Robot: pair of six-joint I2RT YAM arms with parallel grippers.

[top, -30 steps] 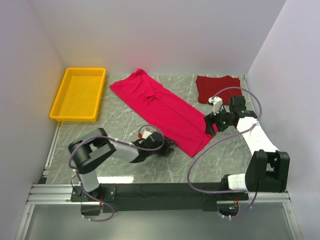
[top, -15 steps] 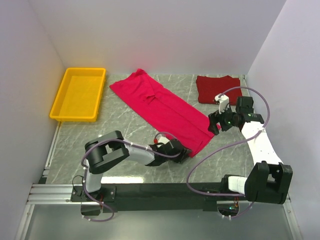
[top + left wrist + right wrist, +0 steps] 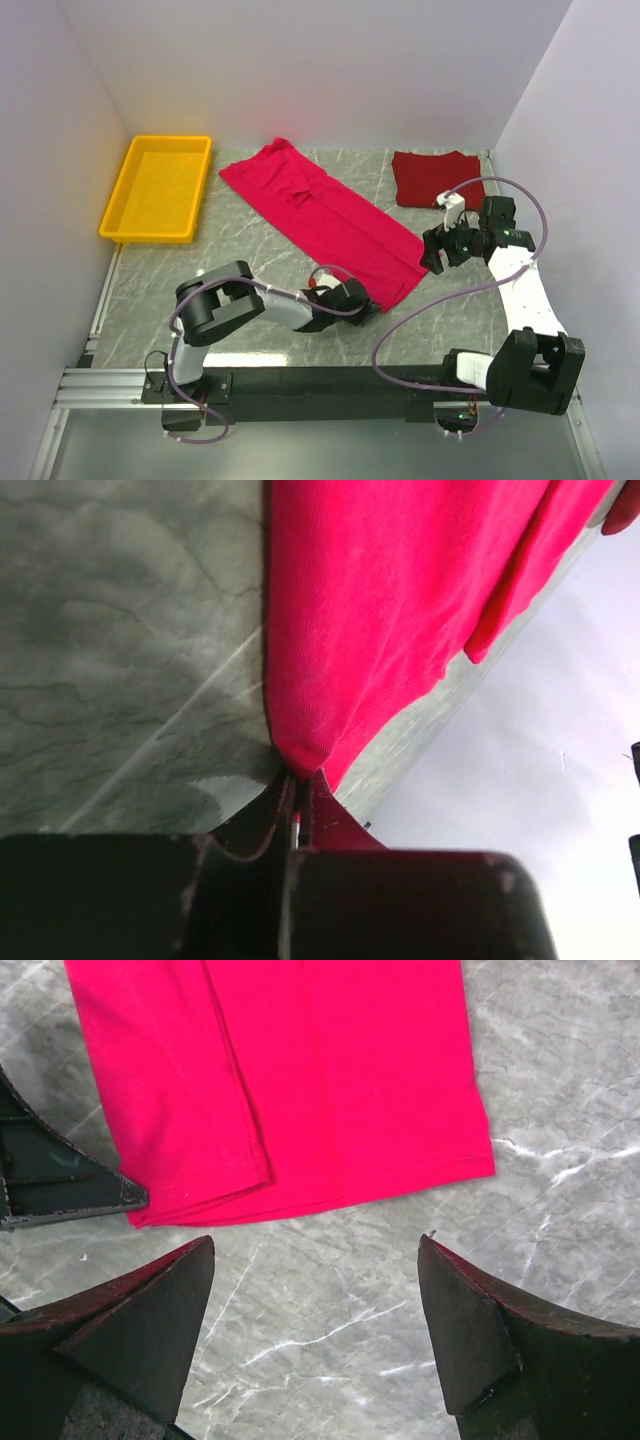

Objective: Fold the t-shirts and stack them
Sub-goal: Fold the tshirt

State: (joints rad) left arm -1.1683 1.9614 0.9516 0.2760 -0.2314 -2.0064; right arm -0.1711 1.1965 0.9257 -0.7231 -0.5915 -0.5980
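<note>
Your pink shirt [image 3: 320, 215] lies in a long folded strip slanting across the table [image 3: 240, 255], far end toward the back wall, hem [image 3: 400, 1185] toward the arms. The maroon shirt [image 3: 435, 178] sits folded at the far right, well apart from it.

Your left gripper [image 3: 355, 300] is clamped on the hem's near corner, and the wrist view shows only a small tuck of cloth running between the fingers. Your right gripper [image 3: 315, 1250] hangs with its jaws wide and empty over bare marble, just short of the hem's other corner.

What can go wrong from here, as I judge it:
- Close the right jaws where they are and you catch nothing. They need to go forward onto the cloth first.
- Lift with the left alone and the strip will likely swing and skew, opening the lengthwise fold (the overlapping edge shows plainly in the right wrist view).
- That thin left bite may slip out under the shirt's weight if you pull fast.
- Take only the top layer on the right and the lower layer drags behind, leaving a crooked fold that will not stack neatly on the maroon one
</note>
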